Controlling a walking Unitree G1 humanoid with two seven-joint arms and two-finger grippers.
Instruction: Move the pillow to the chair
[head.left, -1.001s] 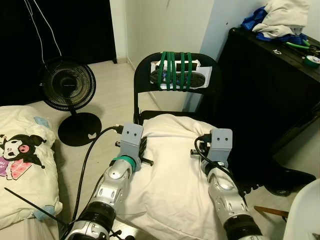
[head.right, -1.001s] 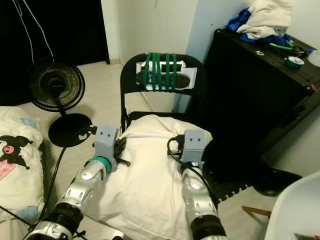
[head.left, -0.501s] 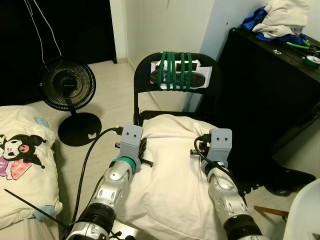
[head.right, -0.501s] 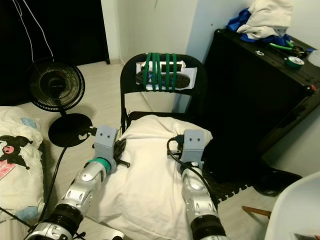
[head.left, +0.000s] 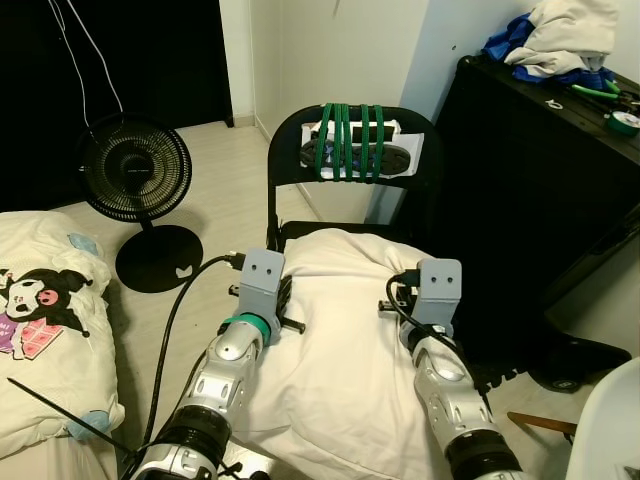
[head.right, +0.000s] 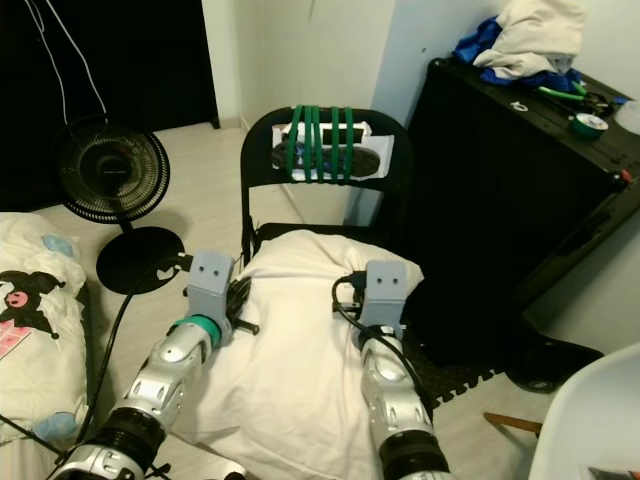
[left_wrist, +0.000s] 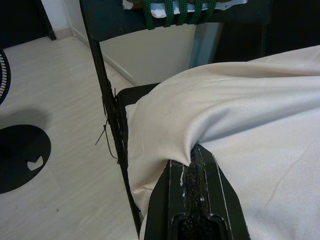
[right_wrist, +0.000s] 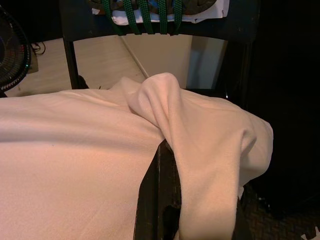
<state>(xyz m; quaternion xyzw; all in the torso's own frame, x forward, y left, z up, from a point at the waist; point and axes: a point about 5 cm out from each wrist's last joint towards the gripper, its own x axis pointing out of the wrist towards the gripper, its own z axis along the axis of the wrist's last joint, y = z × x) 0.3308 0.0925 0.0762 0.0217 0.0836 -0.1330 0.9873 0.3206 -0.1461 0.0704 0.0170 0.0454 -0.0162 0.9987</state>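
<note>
At the far left we see a bed with a cartoon print, then a fan standing on the floor; both are well apart from our work. Our left gripper pinches a fold of the pillow at its left edge, the two black fingers pressed together on the cloth, so this side cannot slide down. The pillow itself is large and soft, and we hold it between both arms because one grip would probably let it hang and drag. Its far end lies already on the seat of the chair, below the backrest with the green straps, while the near part spreads toward us. Our right gripper holds the right side in the same way, the cloth bunched up and caught between its closed fingers. To the right stands a dark cabinet with clothes on top, near the chair.
</note>
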